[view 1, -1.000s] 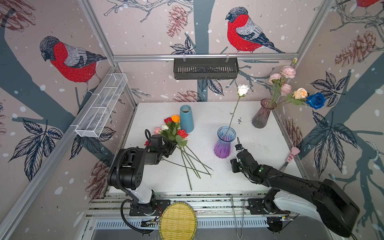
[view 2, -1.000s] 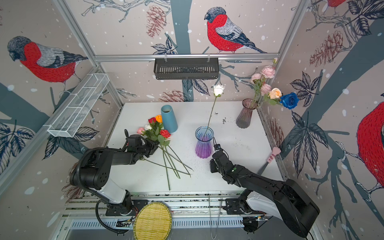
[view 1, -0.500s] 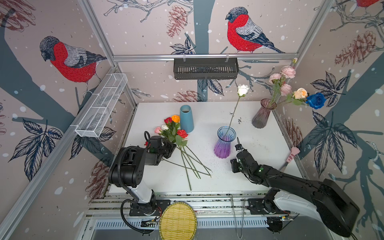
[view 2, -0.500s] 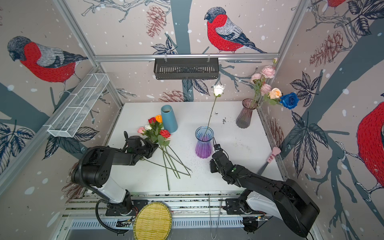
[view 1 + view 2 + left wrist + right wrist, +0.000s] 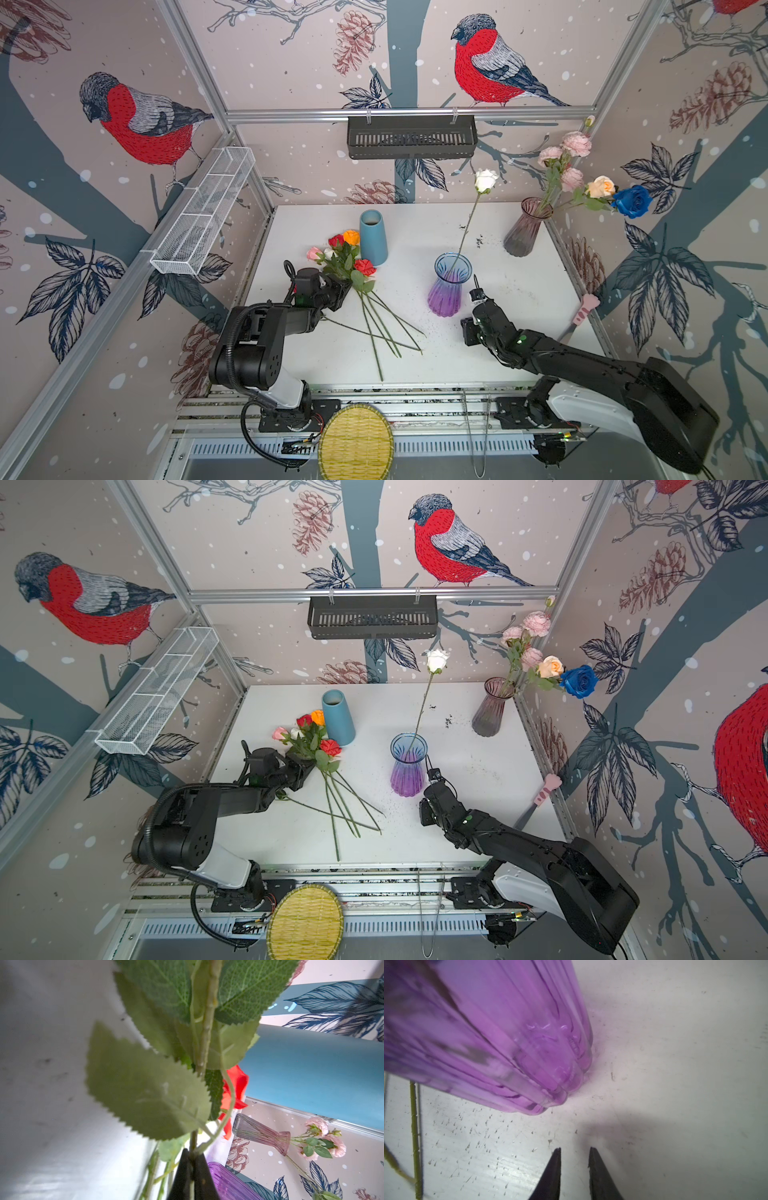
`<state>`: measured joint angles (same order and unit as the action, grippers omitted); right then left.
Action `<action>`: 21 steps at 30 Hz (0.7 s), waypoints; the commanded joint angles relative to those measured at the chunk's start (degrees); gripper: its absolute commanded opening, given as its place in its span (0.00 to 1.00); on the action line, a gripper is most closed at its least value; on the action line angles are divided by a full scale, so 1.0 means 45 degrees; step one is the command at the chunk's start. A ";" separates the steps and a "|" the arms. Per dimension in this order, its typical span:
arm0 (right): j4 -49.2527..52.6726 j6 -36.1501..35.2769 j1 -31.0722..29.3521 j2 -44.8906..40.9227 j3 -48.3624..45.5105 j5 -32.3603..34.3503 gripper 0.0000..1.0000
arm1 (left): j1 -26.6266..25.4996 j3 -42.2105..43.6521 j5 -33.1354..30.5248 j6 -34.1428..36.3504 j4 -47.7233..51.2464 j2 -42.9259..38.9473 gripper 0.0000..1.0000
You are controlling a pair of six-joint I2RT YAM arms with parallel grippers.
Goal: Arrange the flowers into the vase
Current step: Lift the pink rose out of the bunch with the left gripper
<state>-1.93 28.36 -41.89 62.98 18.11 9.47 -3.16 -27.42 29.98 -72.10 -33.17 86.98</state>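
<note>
Closed now, left end effector [image 5: 192, 1157] pinches a leaf-screened flower stem [image 5: 205, 1043].

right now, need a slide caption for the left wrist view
Left fingers shut on a leafy green stem, red rose and blue vase just behind.

1. No text, label, brand, number or sign can be read in any view.
2. The walls [image 5: 291, 62] carry printed birds, branches and pine cones, with no lettering.
</note>
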 commanded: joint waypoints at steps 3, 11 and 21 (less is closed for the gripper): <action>0.0039 -0.0013 -0.0056 -0.0040 0.0061 0.0218 0.27 | 0.0056 -0.1160 -0.0148 0.0868 0.1528 -0.1658 0.00; 0.0020 -0.0030 -0.0090 -0.0050 0.0058 0.0242 0.27 | -0.0018 -0.3497 -0.1511 0.2801 0.4533 -0.3948 0.00; 0.0020 -0.0033 -0.0140 -0.0099 0.0058 0.0278 0.26 | -0.2170 -0.6841 -0.3008 0.4231 0.4552 -0.4144 0.00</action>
<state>-1.93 28.36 -42.30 62.83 18.11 9.69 -11.09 -55.40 19.90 -56.60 -12.05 67.83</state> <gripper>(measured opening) 0.264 0.067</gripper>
